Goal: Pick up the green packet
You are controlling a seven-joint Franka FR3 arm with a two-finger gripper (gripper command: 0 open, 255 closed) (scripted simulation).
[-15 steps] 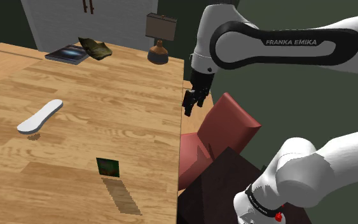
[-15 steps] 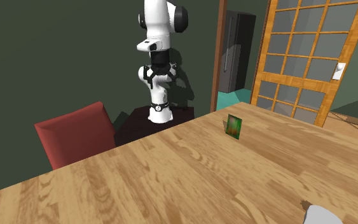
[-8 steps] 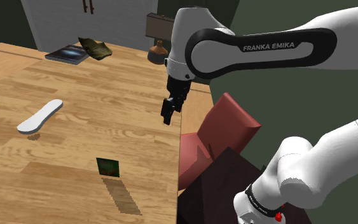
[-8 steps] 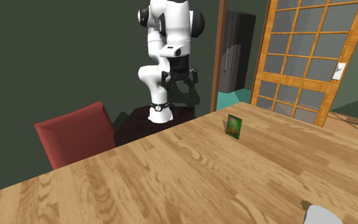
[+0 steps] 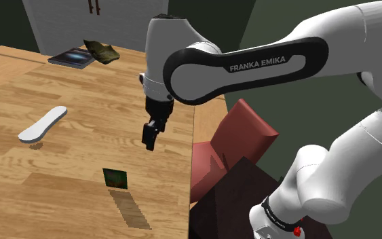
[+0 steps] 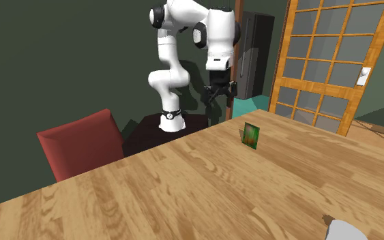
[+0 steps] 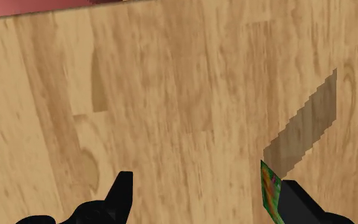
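In the shoulder view, the green packet (image 5: 115, 178) stood upright on its edge near the border of the wooden table (image 5: 81, 88). We judged that so thin a thing, balanced that way, could be toppled by a glancing finger on the way down. The gripper (image 5: 150, 136) hung above the boards, up and to that view's right of the packet and well apart from it, with the white forearm reaching across and the hand pointing down. In the second exterior view, the packet (image 6: 252, 135) stood close to the table's far edge, so we feared a sideways push might slide it off. The gripper (image 6: 220, 95) hung higher than the packet and to that view's left, under a bent elbow. In the wrist view, the fingers (image 7: 121, 194) stood apart and clasped nothing. The packet (image 7: 269, 191) showed edge-on just beside one of them rather than centred, so we thought closing from this offset would miss it or knock it flat.
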